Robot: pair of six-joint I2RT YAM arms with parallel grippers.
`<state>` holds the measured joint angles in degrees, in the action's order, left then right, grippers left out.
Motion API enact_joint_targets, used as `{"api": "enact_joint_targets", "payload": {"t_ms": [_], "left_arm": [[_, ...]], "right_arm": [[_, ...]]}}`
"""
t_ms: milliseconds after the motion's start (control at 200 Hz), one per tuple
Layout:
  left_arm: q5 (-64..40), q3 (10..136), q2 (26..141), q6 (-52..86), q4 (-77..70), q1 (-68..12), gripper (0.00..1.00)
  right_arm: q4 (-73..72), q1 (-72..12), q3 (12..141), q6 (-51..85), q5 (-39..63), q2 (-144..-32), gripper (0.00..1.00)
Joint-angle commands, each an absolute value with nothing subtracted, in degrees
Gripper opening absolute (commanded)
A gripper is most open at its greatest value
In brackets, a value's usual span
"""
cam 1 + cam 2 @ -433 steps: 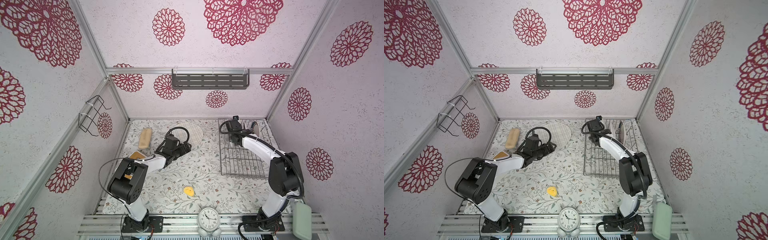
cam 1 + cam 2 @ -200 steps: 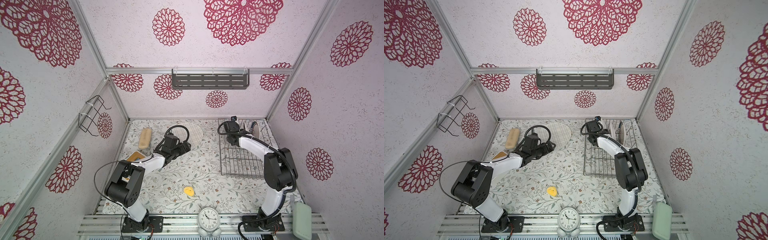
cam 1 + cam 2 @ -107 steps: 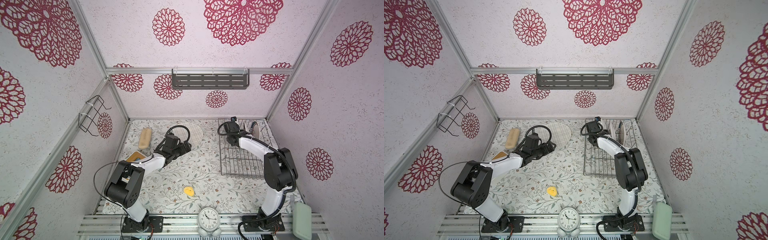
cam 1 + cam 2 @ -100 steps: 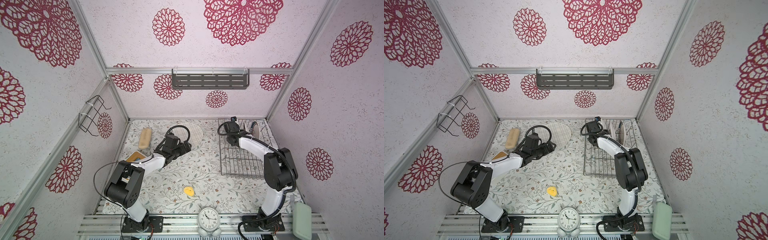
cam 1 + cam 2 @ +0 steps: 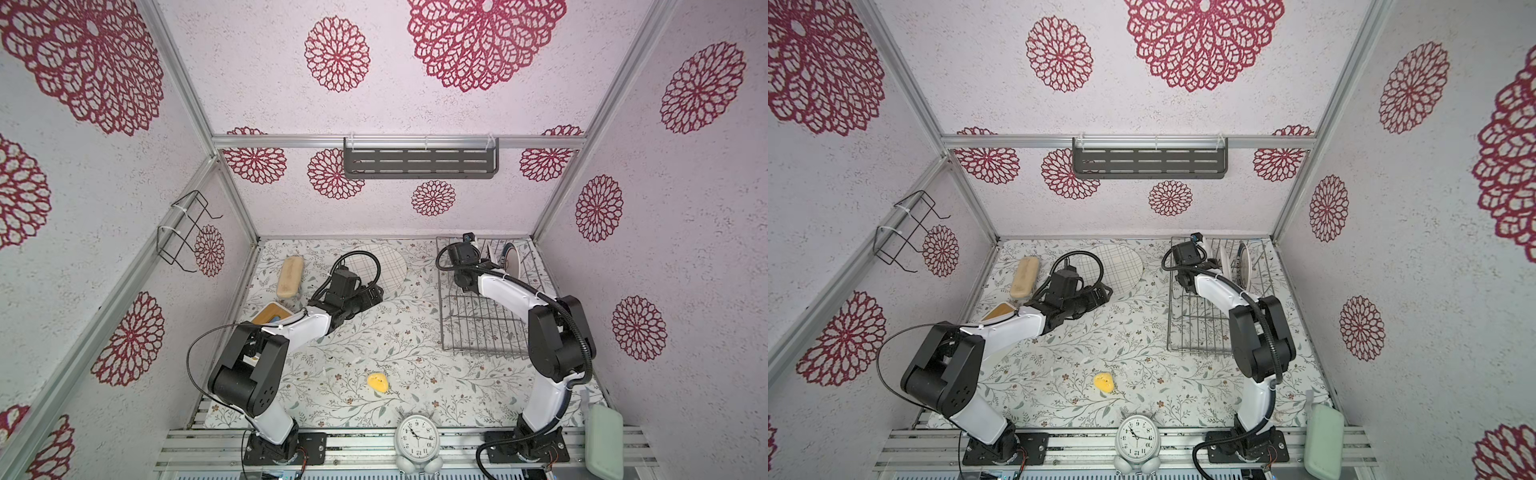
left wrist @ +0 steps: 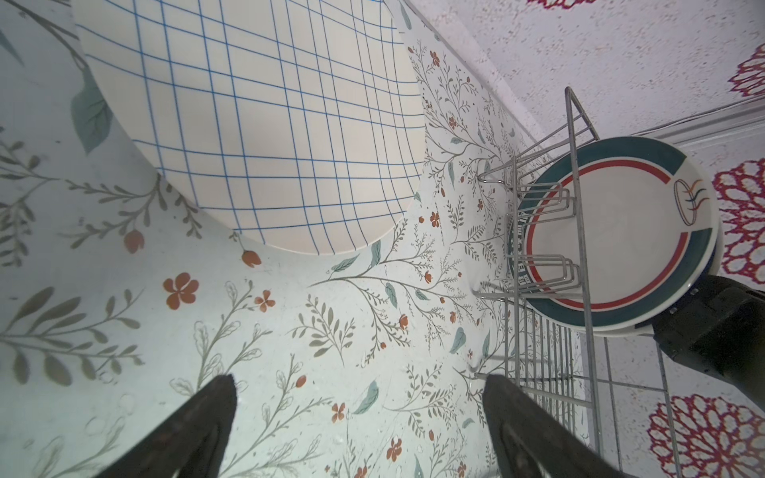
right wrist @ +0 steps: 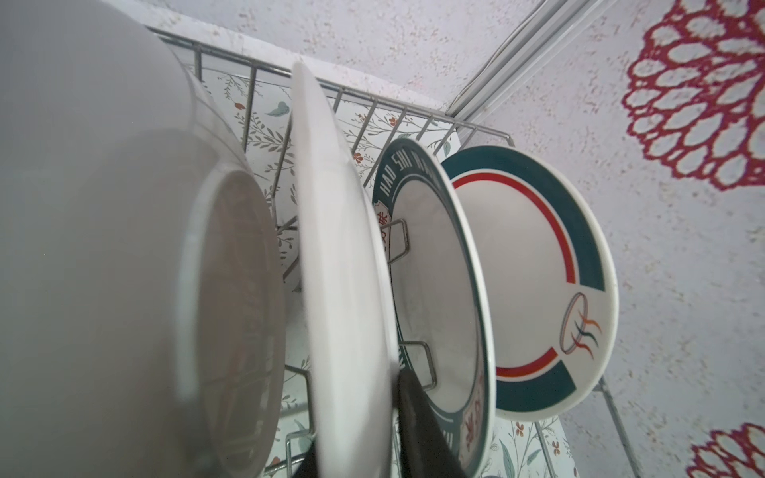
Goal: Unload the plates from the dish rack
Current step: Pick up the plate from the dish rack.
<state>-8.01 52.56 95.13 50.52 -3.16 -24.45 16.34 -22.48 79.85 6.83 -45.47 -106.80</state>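
While the left claw [image 6: 356,397] gapes empty, the right claw [image 7: 356,414] pinches a white plate [image 7: 343,248].
That plate stands upright in the dish rack [image 5: 478,324] beside two teal-rimmed plates [image 7: 538,269]; the checked plate [image 6: 256,124] lies flat on the bench [image 5: 353,353].

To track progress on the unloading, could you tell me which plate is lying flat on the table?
The cream grid-lined plate, flat on the mat; the teal-rimmed plates stand on edge in the dish rack.

plate [image 7: 434,289] teal rim: "HAO SHI", rest cut off | alarm clock [image 5: 417,434] dial: numerals 1–12
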Motion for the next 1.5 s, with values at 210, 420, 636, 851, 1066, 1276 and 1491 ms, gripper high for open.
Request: {"api": "enact_joint_targets", "payload": {"t_ms": [210,420,636,851,1066,1276,1491], "left_arm": [[-7.1,54.2,93.7,49.1,-2.5,-25.1,0.97],[-7.0,54.7,94.0,49.1,-2.4,-25.2,0.97],[-6.4,54.6,93.4,49.0,-1.7,-25.2,0.97],[-6.2,54.5,93.1,49.0,-1.3,-25.3,0.97],[-6.1,54.2,92.6,49.1,-1.0,-25.4,0.97],[-6.3,54.0,92.7,49.1,-0.8,-25.4,0.97],[-6.4,53.7,92.8,49.4,-0.9,-25.4,0.97]], "right_arm": [[15.2,-22.2,79.0,6.8,-48.1,-103.9,0.16],[13.8,-22.5,78.6,7.4,-50.1,-104.3,0.09],[12.4,-22.6,78.2,6.8,-53.2,-104.7,0.01],[10.3,-22.9,77.8,5.8,-54.3,-104.2,0.0],[7.5,-23.5,77.0,3.8,-57.7,-103.5,0.0],[5.2,-24.0,77.0,1.4,-59.7,-102.8,0.0],[4.0,-24.5,76.7,-0.6,-60.7,-101.3,0.0]]}}
